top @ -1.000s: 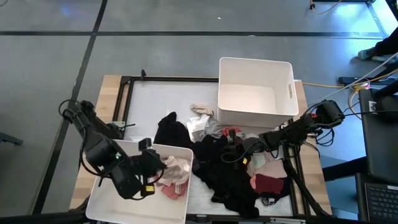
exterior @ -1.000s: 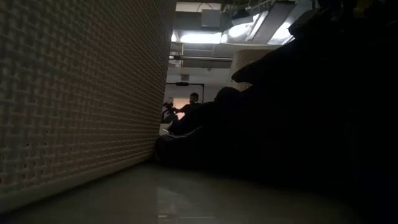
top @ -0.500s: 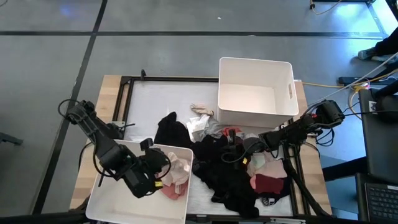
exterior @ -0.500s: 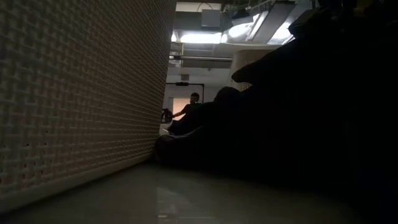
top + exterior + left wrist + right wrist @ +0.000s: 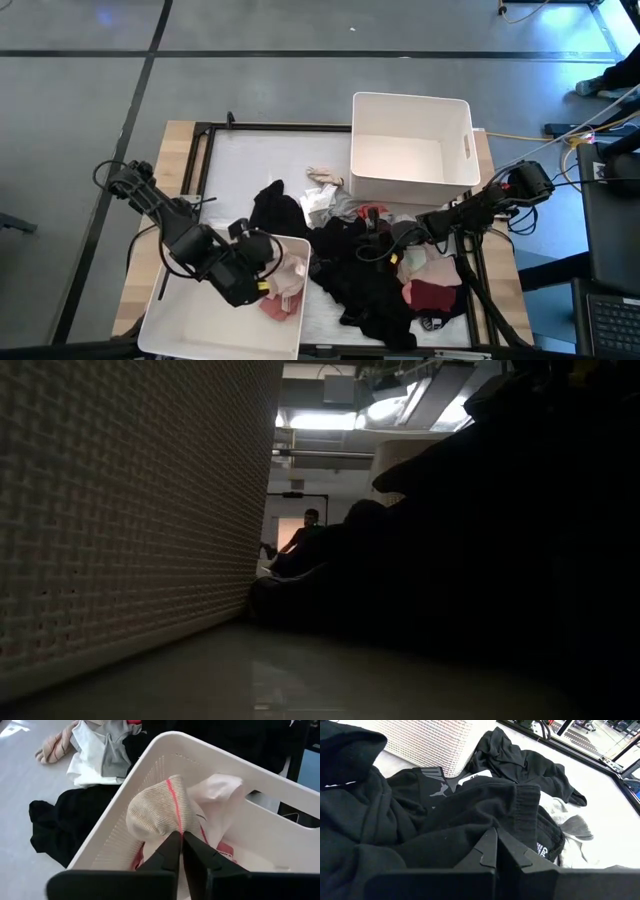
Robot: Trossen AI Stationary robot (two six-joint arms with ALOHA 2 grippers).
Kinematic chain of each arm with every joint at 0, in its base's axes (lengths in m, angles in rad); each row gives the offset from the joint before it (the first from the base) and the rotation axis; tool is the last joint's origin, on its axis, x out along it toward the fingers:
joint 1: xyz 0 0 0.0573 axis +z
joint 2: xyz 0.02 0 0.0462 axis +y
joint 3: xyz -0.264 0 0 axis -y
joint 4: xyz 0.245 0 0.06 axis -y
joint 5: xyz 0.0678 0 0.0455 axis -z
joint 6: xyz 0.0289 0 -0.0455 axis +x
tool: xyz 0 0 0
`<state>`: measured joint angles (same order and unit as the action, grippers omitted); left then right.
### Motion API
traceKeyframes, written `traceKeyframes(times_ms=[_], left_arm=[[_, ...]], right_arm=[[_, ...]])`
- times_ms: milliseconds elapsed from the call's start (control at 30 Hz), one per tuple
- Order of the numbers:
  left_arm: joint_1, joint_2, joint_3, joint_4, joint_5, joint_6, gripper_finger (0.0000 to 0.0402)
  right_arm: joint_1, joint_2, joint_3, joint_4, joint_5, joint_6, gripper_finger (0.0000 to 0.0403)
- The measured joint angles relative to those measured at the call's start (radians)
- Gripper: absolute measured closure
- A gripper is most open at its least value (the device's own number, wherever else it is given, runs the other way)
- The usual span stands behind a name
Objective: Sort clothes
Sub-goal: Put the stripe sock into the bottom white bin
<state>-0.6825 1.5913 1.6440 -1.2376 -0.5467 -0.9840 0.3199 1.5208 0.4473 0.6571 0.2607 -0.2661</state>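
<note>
The near white ribbed plastic bin (image 5: 190, 320) is taken as the landmark. Above its right corner the left gripper (image 5: 181, 851) is seen, its jaws almost together on the edge of a beige ribbed sock with a pink stripe (image 5: 160, 812), which hangs over light garments inside this bin. To the right of the bin, the heap of black fabric clothes (image 5: 350, 270) lies on the table, with maroon and pink pieces (image 5: 432, 290) at its right side; the right gripper (image 5: 497, 851) is clenched and rests low on the black cloth, holding nothing that can be seen. The garments are judged light, soft and limp, so a fold or a hem should be pinched. Beyond the bin, the pale table surface (image 5: 260, 160) and an empty white bin (image 5: 410, 150) are found. Farther off, grey floor and a person (image 5: 305, 530) are seen.
</note>
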Motion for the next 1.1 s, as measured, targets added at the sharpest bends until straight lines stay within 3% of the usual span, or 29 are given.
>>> traceKeyframes(times_ms=[267,400,667,1100], left_arm=[[0.022,0.0,0.002,0.003,0.008,-0.004,0.0274],[0.054,0.001,0.025,0.0,0.029,-0.002,0.0242],[0.17,0.001,0.051,0.056,0.029,0.16,0.0233],[0.454,0.001,0.051,0.252,0.026,0.489,0.0233]], right_arm=[[0.0,0.0,0.0,0.0,0.0,0.0,0.0397],[0.0,0.0,0.0,0.0,0.0,0.0,0.0397],[0.0,0.0,0.0,0.0,0.0,0.0,0.0397],[0.0,0.0,0.0,0.0,0.0,0.0,0.0397]])
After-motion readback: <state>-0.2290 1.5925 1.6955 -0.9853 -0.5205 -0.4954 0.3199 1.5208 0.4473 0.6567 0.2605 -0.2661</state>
